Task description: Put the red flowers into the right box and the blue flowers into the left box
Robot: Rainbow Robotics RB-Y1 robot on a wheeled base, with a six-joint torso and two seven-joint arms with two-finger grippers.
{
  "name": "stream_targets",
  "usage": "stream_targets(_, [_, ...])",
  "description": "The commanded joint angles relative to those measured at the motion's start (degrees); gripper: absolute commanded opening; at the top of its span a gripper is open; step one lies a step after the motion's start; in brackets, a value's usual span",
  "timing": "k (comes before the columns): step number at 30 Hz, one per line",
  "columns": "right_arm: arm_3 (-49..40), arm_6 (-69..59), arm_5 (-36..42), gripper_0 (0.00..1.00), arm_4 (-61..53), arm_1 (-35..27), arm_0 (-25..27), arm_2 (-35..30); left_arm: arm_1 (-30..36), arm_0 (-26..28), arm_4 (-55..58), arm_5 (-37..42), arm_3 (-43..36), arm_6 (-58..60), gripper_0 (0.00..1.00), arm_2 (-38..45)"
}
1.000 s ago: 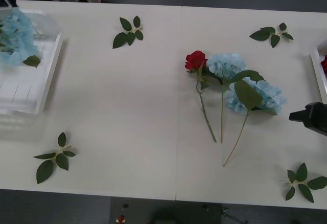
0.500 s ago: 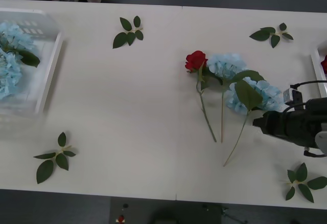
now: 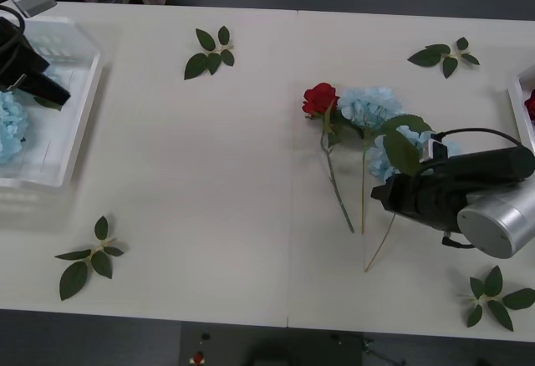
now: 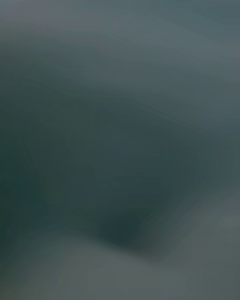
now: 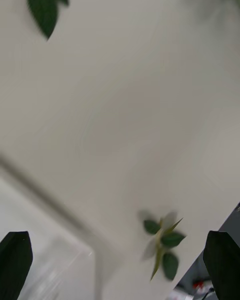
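On the white surface (image 3: 209, 174), right of centre, one of the red flowers (image 3: 319, 99) lies beside two of the blue flowers (image 3: 368, 107), stems pointing toward the robot. The right claw (image 3: 391, 196) hangs over the nearer blue bloom; whether its fingers are apart cannot be told. At the far left, the left claw (image 5: 120, 265) hovers wide open above the left box (image 3: 75, 124), where a blue cluster lies. The right box (image 3: 520, 115) shows at the right edge. Loose leaf sprigs (image 3: 209, 51) lie scattered.

My right wrist camera gives me a blurred grey-green field, darkest low and centre, paler toward the bottom corners; I can make out nothing.
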Motion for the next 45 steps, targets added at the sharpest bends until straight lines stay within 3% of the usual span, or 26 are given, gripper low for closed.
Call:
stream_targets(1, [1.81, 0.94, 0.07, 0.75, 0.89, 1.28, -2.47, 0.1, -7.41, 6.61, 7.27, -7.63, -2.41, 0.32, 1.0, 3.1])
stream_targets(5, [4.79, 1.56, -0.45, 0.69, 2.64, 1.98, -4.23, 2.03, -13.13, 12.41, 6.3, -17.3, -8.3, -9.0, 1.0, 5.56])
stream_targets(8, [7.26, 1.65, -2.39, 0.54, 3.44, 1.98, -5.2, 3.52, -18.22, 17.95, 2.17, -23.45, -14.63, -15.06, 1.0, 9.25])
stream_targets(11, [8.75, 1.73, -3.18, 0.22, 3.26, 2.07, -5.64, 3.7, -21.92, 22.78, -0.91, -28.55, -20.87, -17.44, 1.0, 11.01])
stream_targets(12, [9.01, 1.91, -3.09, 0.06, 3.26, 1.98, -5.72, 3.7, -22.09, 24.37, -0.99, -30.74, -23.59, -17.44, 1.0, 10.92])
stream_targets(13, [9.01, 1.91, -3.09, 0.0, 3.08, 1.98, -5.9, 3.7, -21.83, 25.86, -1.08, -32.76, -26.32, -17.35, 1.0, 10.92])
stream_targets(20, [8.84, 4.28, -3.62, 0.0, 0.62, 0.14, -6.52, 2.12, -10.93, 27.09, 2.17, -40.32, -40.91, -17.26, 1.0, 8.99])
stream_targets(24, [7.96, 14.57, -3.53, 0.0, -7.46, -2.94, -6.52, -3.68, -7.06, 27.18, 9.11, -40.5, -44.78, -17.7, 1.0, 8.99])
stream_targets(30, [5.41, 38.38, -3.79, 0.0, -26.01, -6.81, -6.43, -12.39, -8.12, 27.18, 12.37, -40.5, -45.3, -18.4, 1.0, 9.07])
stream_targets(34, [2.51, 47.79, -4.32, 0.0, -38.31, -6.98, -6.52, -16.6, -9.26, 27.18, 13.68, -40.5, -43.9, -18.67, 1.0, 8.99])
stream_targets(38, [-0.48, 51.66, -9.15, 0.0, -48.51, -5.14, -6.95, -18.54, -9.26, 27.18, 13.68, -40.5, -43.9, -18.67, 1.0, 8.99])
stream_targets(45, [-0.13, 51.92, -10.56, 0.0, -49.12, 4.53, -12.32, -20.47, -9.26, 27.18, 13.68, -40.5, -43.9, -18.67, 1.0, 8.99])
